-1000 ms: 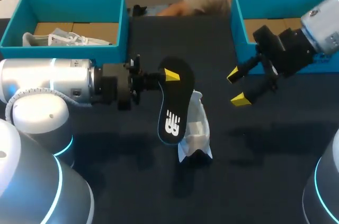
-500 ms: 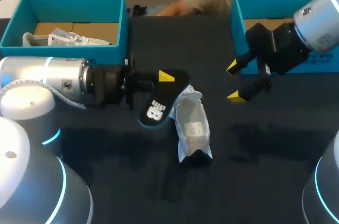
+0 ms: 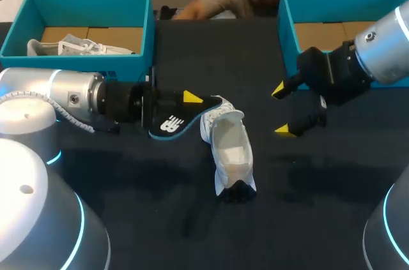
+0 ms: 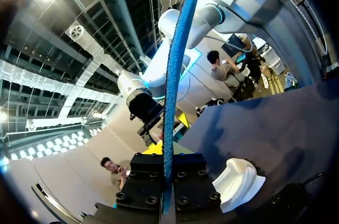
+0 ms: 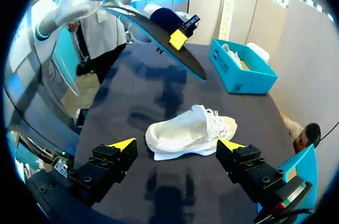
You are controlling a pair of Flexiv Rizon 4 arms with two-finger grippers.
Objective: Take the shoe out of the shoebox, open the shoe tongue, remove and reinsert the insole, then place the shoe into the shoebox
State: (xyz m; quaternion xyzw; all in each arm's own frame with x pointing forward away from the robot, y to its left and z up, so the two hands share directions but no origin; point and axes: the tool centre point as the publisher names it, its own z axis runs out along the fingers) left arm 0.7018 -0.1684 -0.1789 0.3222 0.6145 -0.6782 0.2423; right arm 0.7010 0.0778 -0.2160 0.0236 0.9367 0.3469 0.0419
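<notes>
left hand (image 3: 188, 99) clamped on insole (image 3: 167, 124) | right hand (image 3: 283, 109) released, facing shoe (image 3: 230, 149) | reinsert — aim toe-end into opening, brace heel

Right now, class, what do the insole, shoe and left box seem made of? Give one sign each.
Insole: likely foam, with a matte black top and a grainy blue edge.
Shoe: soft white textile, perhaps mesh, matte and laced.
Left box: cardboard, with teal walls and plain brown floor flaps.
</notes>
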